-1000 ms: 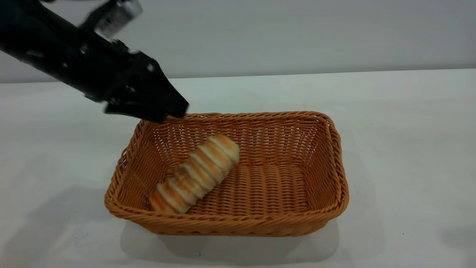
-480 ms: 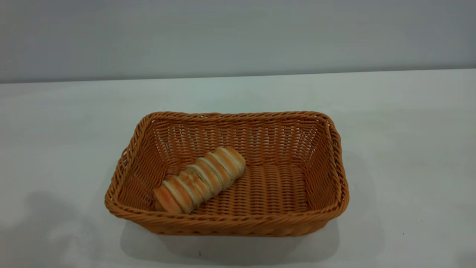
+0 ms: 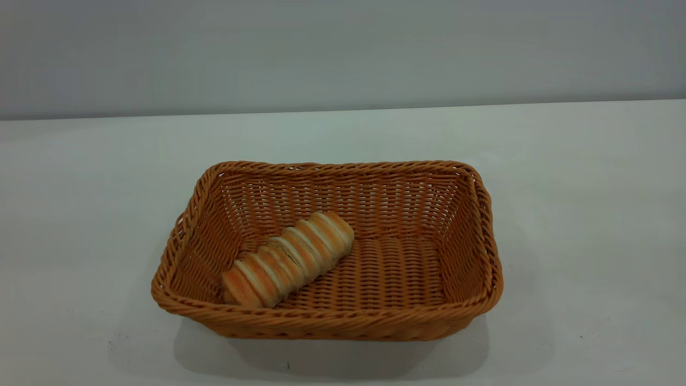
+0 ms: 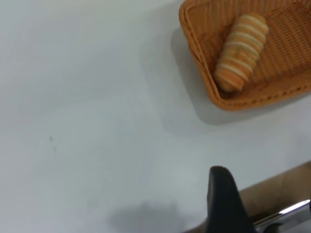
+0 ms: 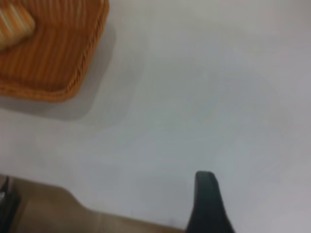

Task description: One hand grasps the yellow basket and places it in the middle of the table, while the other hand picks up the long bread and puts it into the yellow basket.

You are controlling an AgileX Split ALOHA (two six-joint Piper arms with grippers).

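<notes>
While both my grippers sit back near table (image 3: 589, 214) edge, well apart from basket (image 3: 327, 324), only one dark finger of left (image 4: 224, 201) and one of right (image 5: 208, 204) shows; spread, cannot tell. Basket: orange-tan wicker, braided rim, mid-table. Bread (image 3: 288, 259) inside, left half, lying diagonal, near end by near-left corner; golden and cream crosswise stripes.

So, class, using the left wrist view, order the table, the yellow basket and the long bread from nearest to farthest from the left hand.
1. The table, beneath the left hand.
2. The yellow basket, its corner rim facing the hand.
3. The long bread, inside the basket, behind that rim.
</notes>
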